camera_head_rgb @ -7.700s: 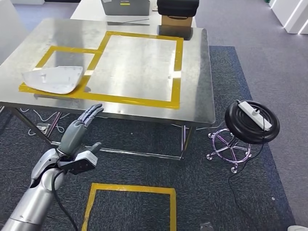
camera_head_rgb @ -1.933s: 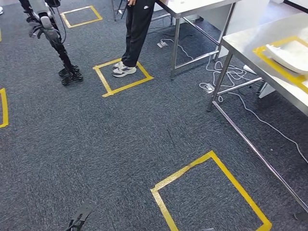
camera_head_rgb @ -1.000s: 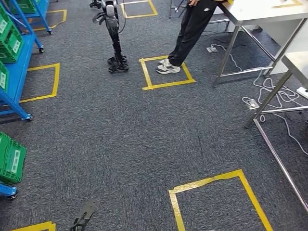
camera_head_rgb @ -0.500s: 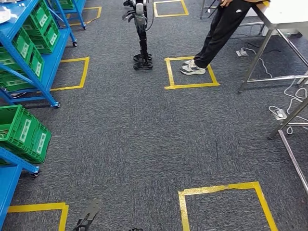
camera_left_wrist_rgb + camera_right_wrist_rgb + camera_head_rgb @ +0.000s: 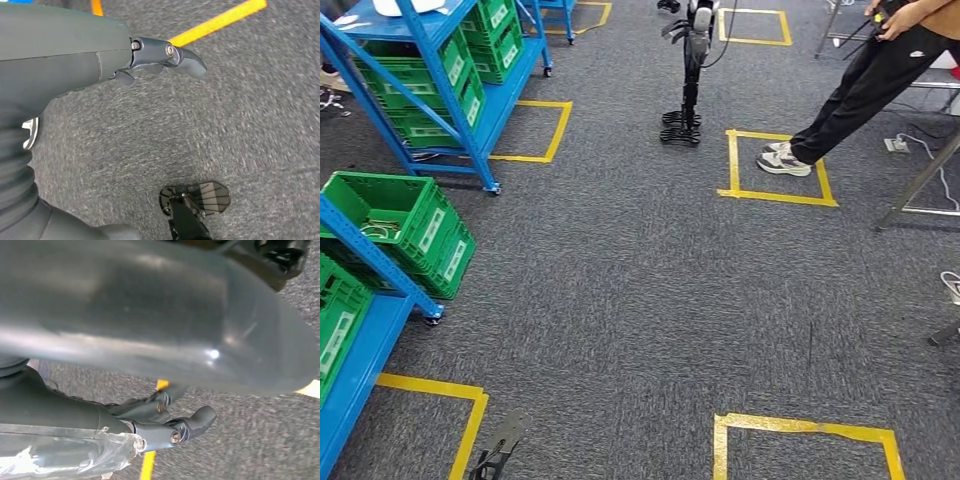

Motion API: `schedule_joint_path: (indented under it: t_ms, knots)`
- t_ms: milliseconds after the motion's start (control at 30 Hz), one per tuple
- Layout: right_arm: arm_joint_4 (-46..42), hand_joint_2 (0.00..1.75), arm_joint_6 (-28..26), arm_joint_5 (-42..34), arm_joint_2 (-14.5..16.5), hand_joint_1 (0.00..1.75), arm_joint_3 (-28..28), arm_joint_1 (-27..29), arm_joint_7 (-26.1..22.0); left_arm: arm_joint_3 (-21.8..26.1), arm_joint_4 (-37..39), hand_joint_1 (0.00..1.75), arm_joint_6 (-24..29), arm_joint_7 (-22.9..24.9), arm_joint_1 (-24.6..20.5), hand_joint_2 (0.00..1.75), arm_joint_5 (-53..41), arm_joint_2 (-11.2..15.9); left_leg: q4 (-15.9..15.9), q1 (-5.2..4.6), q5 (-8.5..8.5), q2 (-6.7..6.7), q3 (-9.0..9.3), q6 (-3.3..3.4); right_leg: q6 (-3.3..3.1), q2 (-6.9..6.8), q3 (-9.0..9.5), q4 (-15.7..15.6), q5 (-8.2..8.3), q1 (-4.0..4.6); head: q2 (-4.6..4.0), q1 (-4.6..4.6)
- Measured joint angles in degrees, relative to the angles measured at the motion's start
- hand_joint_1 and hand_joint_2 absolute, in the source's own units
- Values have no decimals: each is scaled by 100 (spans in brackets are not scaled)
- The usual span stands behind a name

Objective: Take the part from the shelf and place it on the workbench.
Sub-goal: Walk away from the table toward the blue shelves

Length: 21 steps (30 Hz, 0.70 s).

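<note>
While the robot faces open carpet in the head view, the blue shelf (image 5: 433, 75) stands at the far left with green bins (image 5: 403, 215) on its lower tiers, and a white part (image 5: 407, 6) lies on its top tier at the front edge; a person (image 5: 863, 85) and another robot (image 5: 690, 70) stand beyond. Left wrist view: the left hand (image 5: 113, 55) hangs over carpet, fingers extended, holding nothing. Right wrist view: the right hand (image 5: 166, 422) likewise hangs empty, fingers slightly apart. Judged step: approach the shelf; squaring up to its front edge before reaching should ease the grasp.
</note>
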Motion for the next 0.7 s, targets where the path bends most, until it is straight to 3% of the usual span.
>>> schedule_joint_path:
  t_ms: [33, 100, 167, 200, 233, 267, 300, 367, 433, 467, 533, 600, 667, 700]
  knots:
    - [1, 0, 2, -3, 0, 0, 0, -4, -1, 0, 0, 0, 1, 0, 2, 175, -5, -1, 1, 3, 4, -78, 6, -9, -14, 67, 182, -398, 225, -9, 0, 1]
    - [2, 0, 7, -11, 1, 0, 1, -12, -2, 0, 0, 0, 2, 0, -4, 175, -15, -2, 13, -4, 18, -218, -8, -54, -29, 307, 513, -1100, 486, -43, 0, -1]
    - [1, 0, 11, -21, 2, 0, 1, -15, -2, 3, 0, 0, 2, 0, -1, 175, -26, -1, 4, 3, 52, -331, -46, -127, -52, 413, 611, -1317, 511, -49, 0, -4]
    - [1, 0, 13, -26, 3, 0, -1, -15, -2, 6, 0, 0, 2, 0, 10, 175, -30, 1, -13, 15, 75, -385, -63, -165, -80, 358, 614, -1326, 528, -44, 0, -6]
    - [0, 0, 13, -29, 4, 0, -2, -17, -2, 10, 0, 0, 3, 0, 26, 175, -33, 5, -13, 20, 73, -362, -77, -195, -117, 299, 613, -1344, 549, -43, 0, -6]
    - [0, 0, 13, -32, 5, 0, -4, -19, -3, 15, 0, 0, 3, 0, 39, 175, -33, 9, 51, 16, 13, -258, -117, -222, -157, 239, 615, -1369, 572, -47, 0, -20]
    - [0, 0, 13, -33, 6, 0, -5, -20, -3, 18, 0, 0, 4, 0, 39, 175, -36, 11, 227, 9, -115, -115, -204, -245, -192, 170, 617, -1394, 592, -52, 0, -37]
    - [0, 0, 13, -33, 5, 0, -11, -10, -3, 22, 0, 0, 4, -1, 17, 175, -43, 3, 914, 3, -510, 173, -524, -286, -230, 17, 612, -1413, 605, -42, 0, -68]
    - [0, 0, 13, -34, 4, 0, -22, -2, -2, 25, 0, 0, 4, -2, 12, 175, -48, -6, 1541, 10, -739, 242, -810, -315, -238, -141, 601, -1411, 601, -33, 0, -72]
    - [0, 0, 13, -34, 4, 0, -27, -4, -2, 27, 0, 0, 4, -2, 20, 175, -48, -5, 1598, 12, -703, 251, -824, -322, -237, -212, 600, -1410, 598, -32, 0, -72]
    - [0, 0, 13, -35, 4, 0, -34, -9, -3, 33, 0, 0, 4, -2, 31, 175, -48, 0, 1085, 11, -372, 321, -528, -321, -224, -341, 612, -1408, 586, -32, 0, -74]
    - [0, 0, 13, -35, 4, 0, -40, -14, -3, 35, 0, 0, 5, -2, 16, 175, -48, 3, 303, -8, -92, 551, -96, -295, -186, -452, 637, -1400, 559, -9, 0, -74]
    - [0, 0, 13, -35, 4, 0, -46, -23, -4, 35, 0, 0, 6, -2, -1, 175, -48, -2, -52, -35, -40, 659, 84, -230, -139, -548, 660, -1396, 534, 28, 0, -68]
    - [0, 0, 13, -35, 4, 0, -49, -27, -4, 35, 0, 0, 6, -2, -1, 175, -48, -5, -68, -44, -38, 602, 81, -184, -117, -596, 672, -1400, 527, 38, 0, -68]
